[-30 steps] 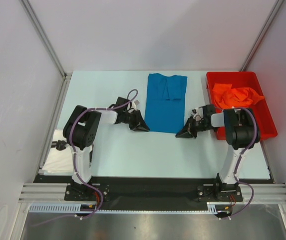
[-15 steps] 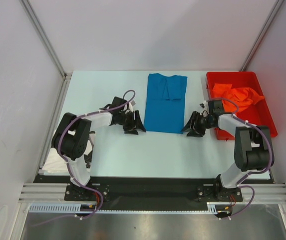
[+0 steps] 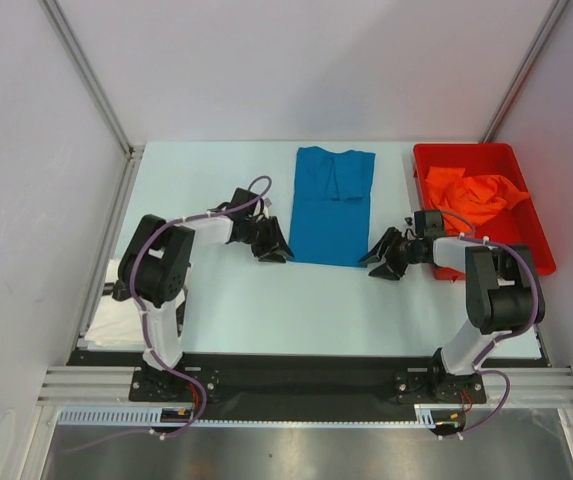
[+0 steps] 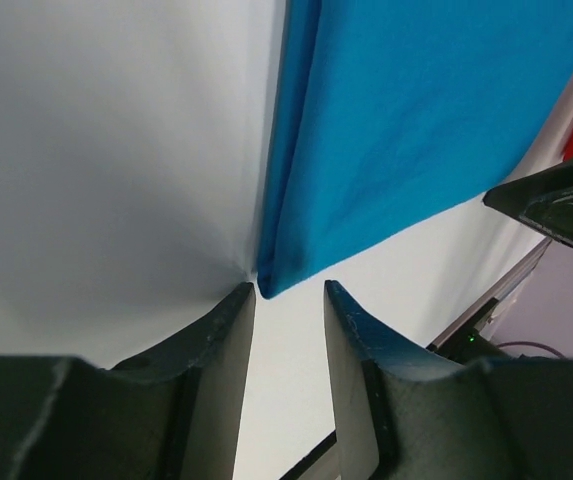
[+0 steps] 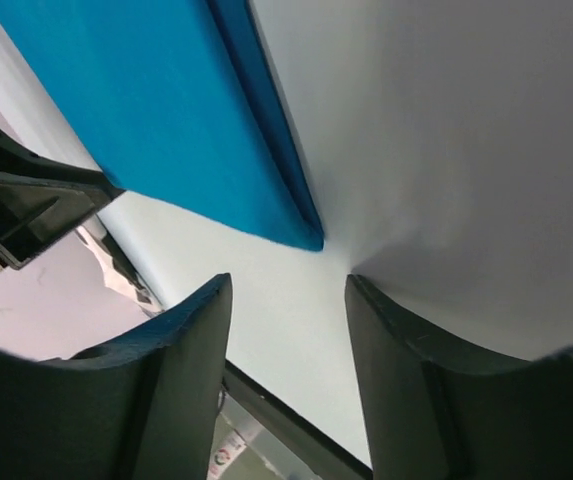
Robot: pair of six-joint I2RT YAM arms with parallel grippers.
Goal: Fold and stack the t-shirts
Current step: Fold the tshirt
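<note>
A bright blue t-shirt (image 3: 332, 205), folded into a long narrow strip, lies flat at the middle of the table. My left gripper (image 3: 274, 247) sits low at its near left corner. In the left wrist view the gripper (image 4: 288, 292) is open and empty, with the blue corner (image 4: 268, 282) just past the fingertips. My right gripper (image 3: 381, 258) is at the near right corner. In the right wrist view it (image 5: 288, 285) is open too, apart from the blue shirt (image 5: 146, 110). An orange t-shirt (image 3: 471, 192) lies crumpled in the bin.
A rigid red plastic bin (image 3: 538, 255) stands at the right side of the table, close behind my right arm. White walls enclose the table on three sides. Each wrist view shows the opposite gripper across the shirt (image 4: 556, 200) (image 5: 26, 200).
Both grippers have gone from shut to open at the shirt's near corners. Both arms' elbows have shifted. The blue shirt lies where it did.
</note>
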